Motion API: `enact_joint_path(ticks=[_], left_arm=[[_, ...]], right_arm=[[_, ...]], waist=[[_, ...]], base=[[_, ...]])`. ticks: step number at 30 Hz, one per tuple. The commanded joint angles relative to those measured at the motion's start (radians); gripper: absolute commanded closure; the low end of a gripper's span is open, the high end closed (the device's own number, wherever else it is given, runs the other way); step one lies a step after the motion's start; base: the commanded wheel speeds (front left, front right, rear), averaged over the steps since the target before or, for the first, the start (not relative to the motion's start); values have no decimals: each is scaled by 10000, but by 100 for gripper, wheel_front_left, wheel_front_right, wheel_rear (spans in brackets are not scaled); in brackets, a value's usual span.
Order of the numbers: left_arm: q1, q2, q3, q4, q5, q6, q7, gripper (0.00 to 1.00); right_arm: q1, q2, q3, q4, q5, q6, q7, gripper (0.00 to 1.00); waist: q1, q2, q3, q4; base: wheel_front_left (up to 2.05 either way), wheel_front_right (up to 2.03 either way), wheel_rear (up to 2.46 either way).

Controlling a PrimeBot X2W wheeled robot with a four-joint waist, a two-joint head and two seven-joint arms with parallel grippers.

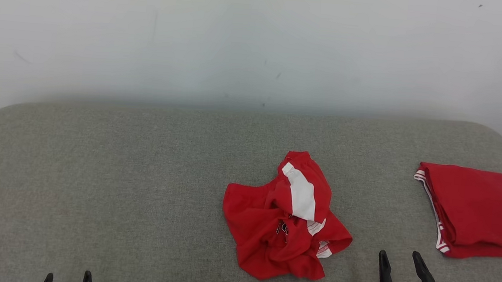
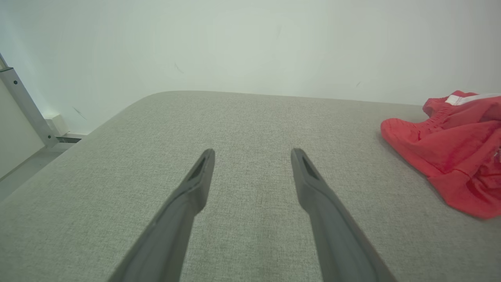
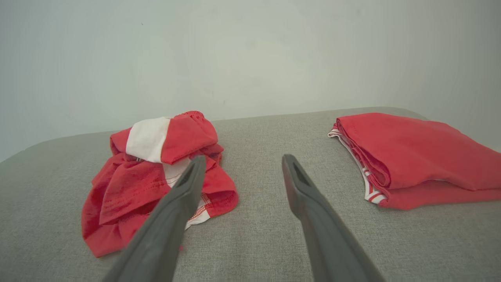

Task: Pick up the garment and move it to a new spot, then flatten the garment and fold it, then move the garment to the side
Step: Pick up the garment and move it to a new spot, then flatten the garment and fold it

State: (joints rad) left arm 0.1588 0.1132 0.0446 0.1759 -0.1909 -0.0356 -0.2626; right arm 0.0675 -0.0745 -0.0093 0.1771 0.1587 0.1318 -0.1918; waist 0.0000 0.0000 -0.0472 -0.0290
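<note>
Looking down, I see the crumpled red garment [image 1: 285, 221], soft jersey with a white panel, heaped right of centre on the grey woven pad [image 1: 137, 194], well apart from a flat folded red garment [image 1: 476, 210] at far right. My left gripper [image 1: 68, 276] and right gripper [image 1: 399, 254] stand wide and empty at the near edge. The right wrist view adds hem stitching [image 3: 154, 187]; the left wrist view adds a metal post [image 2: 23, 105] beyond the pad's left.

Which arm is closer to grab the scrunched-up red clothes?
Right. The right fingers stand open just beside the scrunched-up red clothes, near their lower right edge. The left fingers, open too, sit far off at the left, with grey cushion between.
</note>
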Motion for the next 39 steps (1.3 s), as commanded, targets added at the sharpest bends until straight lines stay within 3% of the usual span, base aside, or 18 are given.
enact_joint_path(ticks=[1,13,33,39], left_arm=[[95,-21,57,19,-10,-46,-32,0],[-157,-266,145,-142,279,-492,-33,0],[-645,-396,158,693,240,-723,-1,0],[-2045,-185,-581,1126,-182,-876,1303,0]], right_arm=[[130,45,-35,19,-51,-18,50,0],[140,136,-67,-149,-197,-18,180,0],[-31,206,82,-289,-180,-19,439,0],[-242,104,464,-465,-76,-19,615,0]], waist=[[0,0,0,22],[0,0,124,20],[0,0,228,-285],[0,0,510,-966]], base=[[0,0,0],[0,0,0],[0,0,0],[0,0,0]])
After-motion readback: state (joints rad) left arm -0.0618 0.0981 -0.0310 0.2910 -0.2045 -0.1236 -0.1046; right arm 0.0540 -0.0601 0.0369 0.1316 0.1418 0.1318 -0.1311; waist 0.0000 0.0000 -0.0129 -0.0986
